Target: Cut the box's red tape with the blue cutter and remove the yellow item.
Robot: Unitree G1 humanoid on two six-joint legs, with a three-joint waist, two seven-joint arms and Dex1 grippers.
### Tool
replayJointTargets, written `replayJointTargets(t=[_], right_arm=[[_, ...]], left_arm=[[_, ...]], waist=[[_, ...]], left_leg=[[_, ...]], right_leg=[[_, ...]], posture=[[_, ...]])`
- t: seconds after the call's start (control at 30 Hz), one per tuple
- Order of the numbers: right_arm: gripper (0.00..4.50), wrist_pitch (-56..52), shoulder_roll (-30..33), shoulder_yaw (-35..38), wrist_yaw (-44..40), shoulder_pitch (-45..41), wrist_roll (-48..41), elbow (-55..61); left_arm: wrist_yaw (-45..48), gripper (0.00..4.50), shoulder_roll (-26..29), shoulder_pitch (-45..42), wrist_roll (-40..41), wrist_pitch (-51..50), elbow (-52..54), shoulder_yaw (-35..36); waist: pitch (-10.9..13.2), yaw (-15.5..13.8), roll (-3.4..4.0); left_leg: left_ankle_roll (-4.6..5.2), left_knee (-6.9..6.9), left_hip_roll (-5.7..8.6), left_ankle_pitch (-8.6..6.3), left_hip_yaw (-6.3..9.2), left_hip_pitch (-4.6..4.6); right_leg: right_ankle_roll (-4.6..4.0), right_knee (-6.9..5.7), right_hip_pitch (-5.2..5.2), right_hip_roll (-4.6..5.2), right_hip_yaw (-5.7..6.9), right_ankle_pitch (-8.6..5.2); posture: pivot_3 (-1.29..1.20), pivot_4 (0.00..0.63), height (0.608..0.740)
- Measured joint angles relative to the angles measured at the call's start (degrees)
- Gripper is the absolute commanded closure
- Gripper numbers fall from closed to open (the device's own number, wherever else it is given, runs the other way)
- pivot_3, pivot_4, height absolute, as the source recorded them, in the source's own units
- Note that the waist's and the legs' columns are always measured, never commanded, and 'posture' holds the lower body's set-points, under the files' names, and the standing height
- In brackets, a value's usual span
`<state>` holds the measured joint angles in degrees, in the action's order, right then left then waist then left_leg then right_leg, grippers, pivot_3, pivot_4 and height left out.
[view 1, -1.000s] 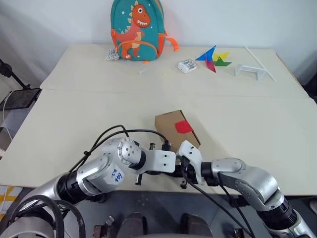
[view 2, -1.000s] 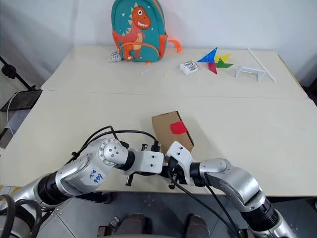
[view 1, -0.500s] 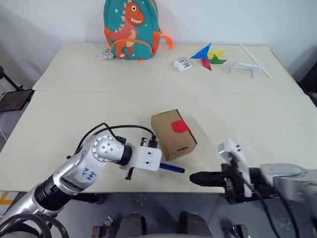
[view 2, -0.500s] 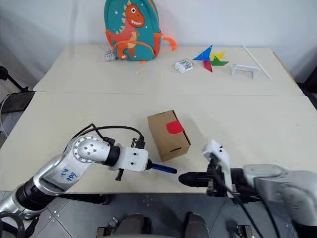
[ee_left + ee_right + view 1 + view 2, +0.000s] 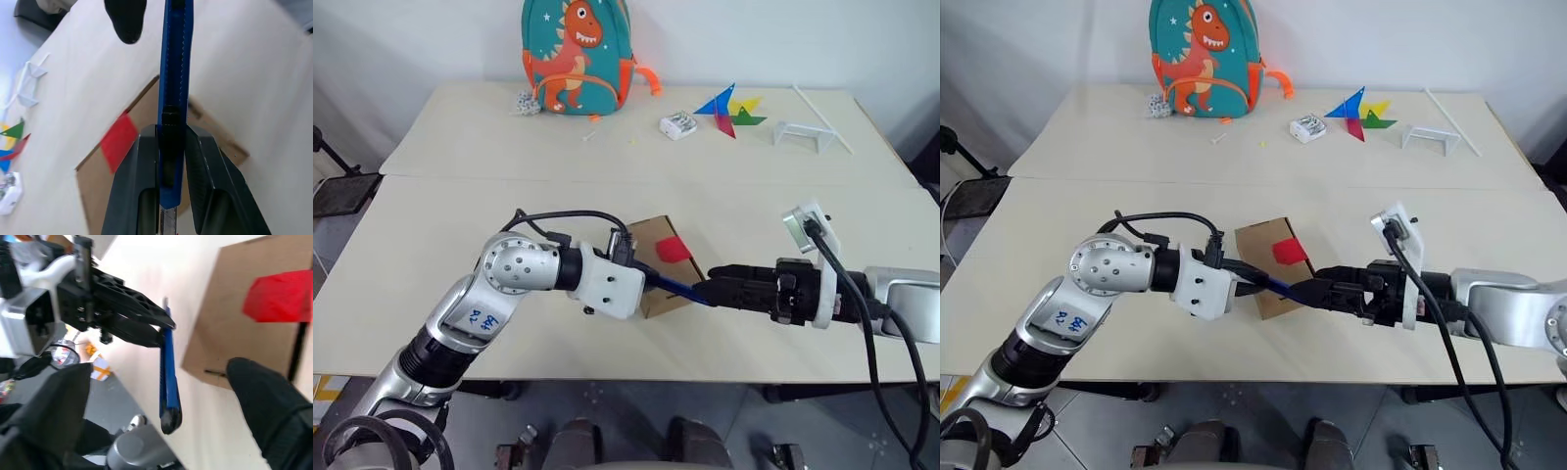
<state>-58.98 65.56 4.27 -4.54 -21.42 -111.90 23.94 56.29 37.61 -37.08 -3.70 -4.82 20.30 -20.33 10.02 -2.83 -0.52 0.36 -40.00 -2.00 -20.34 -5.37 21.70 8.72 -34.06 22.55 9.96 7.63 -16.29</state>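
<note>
The left gripper (image 5: 168, 161) is clamped on the blue cutter (image 5: 677, 286), holding it near one end so that the long body reaches out toward the right gripper (image 5: 713, 292), whose fingers stand apart around the cutter's far end, as the right wrist view shows, one finger on each side of the blue body; it grasps nothing at this moment. The box (image 5: 658, 264) lies on the table (image 5: 460, 211) below the cutter, with the red tape (image 5: 674, 249) on its top face, uncut; the yellow item is not to be seen, so I judge it is inside the closed box. The main risk, as I see it, is in the passing of the cutter between the two grippers; if the left gripper lets go before the right one has closed well, the cutter can drop on the table or slide off its near edge. A second risk is a grip too near the tip; then the cutter may swing in the fingers and the blade would not point well to the tape. Also the cutter is now well above the box, but once it comes down for the cut, a careless pull can push the light carton and turn it, and the tape would then be at another angle for the cut.
</note>
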Motion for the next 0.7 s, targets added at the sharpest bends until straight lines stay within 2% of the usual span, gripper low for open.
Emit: replayJointTargets(t=[0.2,0.33,0.5,0.7], right_arm=[[0.02,-1.77,-2.13,-4.58,2.7,-3.17,-0.02,-1.72],[0.02,-1.57,-9.99,-6.67,7.43,-7.01,-0.04,-3.5],[0.02,-2.32,-14.36,-7.91,13.48,-9.4,-0.03,-6.53],[0.02,-4.32,-16.28,-8.3,16.17,-9.82,-0.03,-8.47]], left_arm=[[0.12,4.09,-1.5,-0.98,-1.1,1.92,-2.32,-0.29],[0.61,4.09,-2.92,-1.94,-1.25,1.93,-3.44,-0.71],[0.96,4.09,-3.32,-2.44,-1.36,1.74,-3.53,-0.9],[0.98,4.09,-3.73,-2.44,-2.08,0.56,-4.09,-0.92]], waist=[[0.0,-0.07,0.0],[0.0,0.04,0.0],[0.0,-0.04,0.0],[0.0,-0.02,0.01]], left_leg=[[0.0,-0.11,0.01,0.0,0.06,0.29],[0.0,-0.17,0.0,0.0,0.08,0.4],[0.0,-0.15,0.01,0.0,0.08,0.46],[0.0,-0.15,0.01,0.0,0.08,0.47]], right_leg=[[0.11,0.07,0.14,0.0,0.09,0.06],[0.12,0.05,0.24,0.0,0.11,0.08],[0.12,0.08,0.27,0.0,0.16,0.08],[0.13,0.07,0.27,0.0,0.16,0.08]], posture=[[0.0,0.15,0.74],[0.0,0.15,0.74],[0.0,0.15,0.74],[0.0,0.15,0.74]])
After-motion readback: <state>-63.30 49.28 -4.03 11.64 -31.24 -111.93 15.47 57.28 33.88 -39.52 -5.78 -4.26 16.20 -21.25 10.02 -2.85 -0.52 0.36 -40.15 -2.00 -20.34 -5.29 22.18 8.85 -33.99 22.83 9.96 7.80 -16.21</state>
